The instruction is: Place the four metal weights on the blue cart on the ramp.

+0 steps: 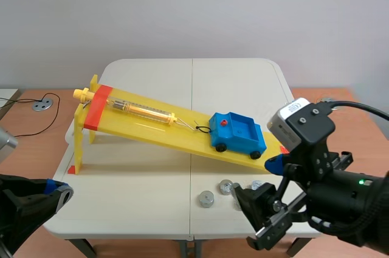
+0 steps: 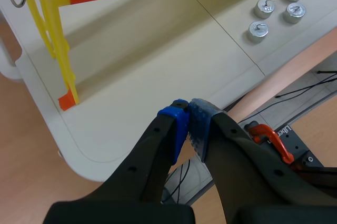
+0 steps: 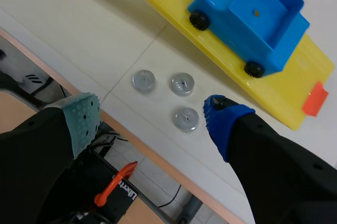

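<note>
Fingers (image 2: 176,124) of the left gripper (image 2: 188,112) are pressed together on nothing, low off the near-left corner of the table (image 1: 152,82) and well apart from the work. From its raised left end the yellow ramp (image 1: 152,121) slopes down to the right. The blue cart (image 1: 238,133) sits near its low end, long axis along the slope and bed open upward. The four metal weights (image 2: 265,8) stand clustered on the table just in front of that low end, near the table's front edge. The right gripper (image 3: 151,116) hovers over them, spread wide and empty, so it is clearly the nearer arm. Its wrist view shows three weights, one (image 3: 186,119) just beside the blue pad (image 3: 221,116); the fourth is hidden. The cart lies ahead of the weights, so the pick probably needs a straight descent, then a short lift over the cart's wall.
</note>
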